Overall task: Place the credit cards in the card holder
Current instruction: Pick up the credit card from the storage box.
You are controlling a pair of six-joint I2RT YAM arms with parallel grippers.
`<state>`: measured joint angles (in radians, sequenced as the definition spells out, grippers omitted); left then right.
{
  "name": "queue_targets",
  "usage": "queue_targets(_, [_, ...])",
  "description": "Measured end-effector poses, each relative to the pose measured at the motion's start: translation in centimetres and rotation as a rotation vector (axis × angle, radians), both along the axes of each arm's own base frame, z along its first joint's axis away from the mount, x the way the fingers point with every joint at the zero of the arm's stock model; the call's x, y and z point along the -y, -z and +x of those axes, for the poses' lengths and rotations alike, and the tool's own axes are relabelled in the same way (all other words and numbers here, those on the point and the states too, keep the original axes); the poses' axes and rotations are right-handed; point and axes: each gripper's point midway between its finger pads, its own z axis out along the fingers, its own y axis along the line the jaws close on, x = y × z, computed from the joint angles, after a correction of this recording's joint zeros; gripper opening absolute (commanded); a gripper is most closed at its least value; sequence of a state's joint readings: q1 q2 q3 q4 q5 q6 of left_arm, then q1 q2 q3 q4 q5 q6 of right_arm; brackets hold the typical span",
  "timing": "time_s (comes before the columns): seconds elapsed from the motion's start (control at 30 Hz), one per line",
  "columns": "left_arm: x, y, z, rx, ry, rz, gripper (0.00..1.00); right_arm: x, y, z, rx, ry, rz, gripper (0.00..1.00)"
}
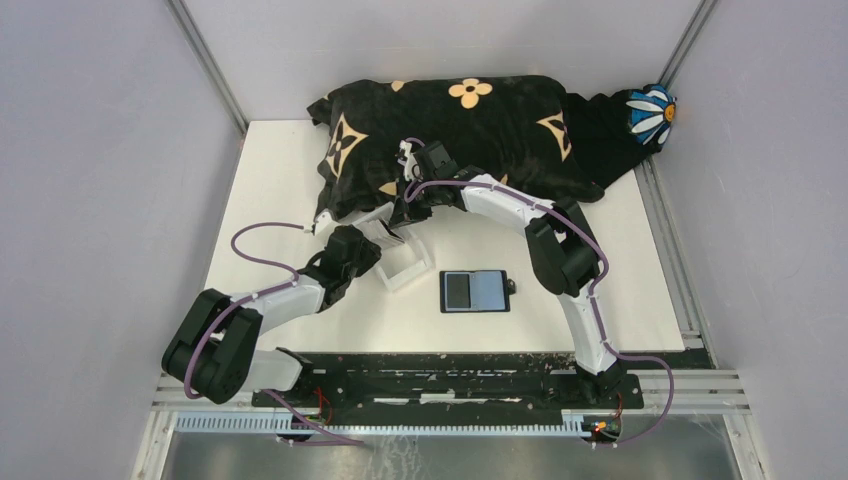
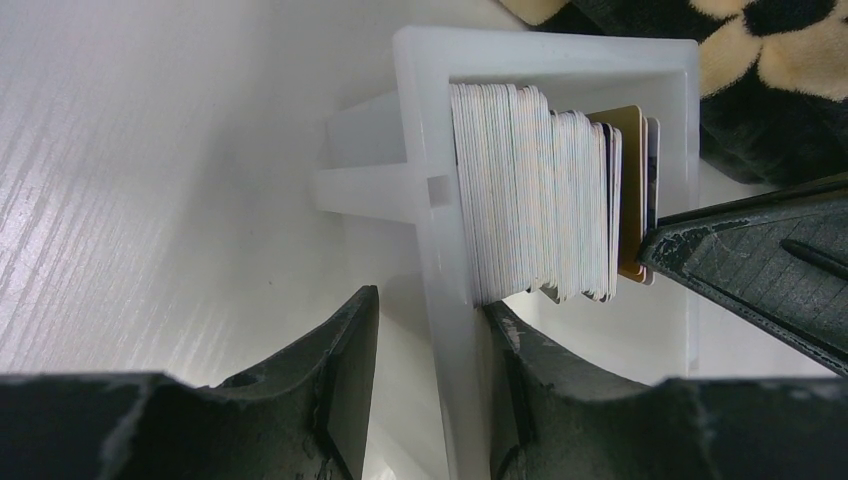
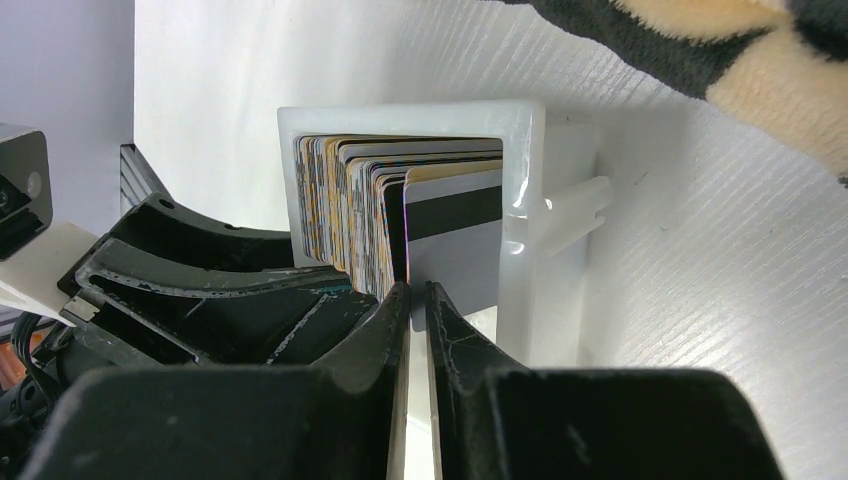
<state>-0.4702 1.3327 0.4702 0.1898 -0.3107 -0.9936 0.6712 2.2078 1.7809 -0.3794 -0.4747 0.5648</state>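
Note:
A white plastic box [image 1: 412, 272] holds a thick upright stack of credit cards [image 2: 530, 200], with a gold-tan card [image 2: 630, 190] at its far end. My left gripper [image 2: 430, 300] is open and straddles the box's side wall [image 2: 450, 350]; one finger touches the wall. It also shows in the top view [image 1: 378, 238]. My right gripper [image 3: 418, 290] is shut on the end card, silver-grey with a black stripe [image 3: 455, 240], which still stands in the box. It also shows from above [image 1: 402, 218]. The black card holder [image 1: 475, 291] lies open, showing a dark and a light-blue face.
A black cushion with tan flower patterns [image 1: 450, 130] lies along the back of the white table [image 1: 270, 200], just behind the box. A blue and white flower object [image 1: 652, 112] sits at the back right. Enclosure walls stand on both sides.

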Motion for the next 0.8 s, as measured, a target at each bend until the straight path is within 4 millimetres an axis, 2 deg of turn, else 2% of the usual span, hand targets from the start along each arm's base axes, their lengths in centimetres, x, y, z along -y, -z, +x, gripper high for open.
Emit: queue_targets(0.8, [0.11, -0.03, 0.37, 0.011, -0.002, -0.008, 0.44, 0.52, -0.05, 0.59, -0.006, 0.018, 0.003, 0.18])
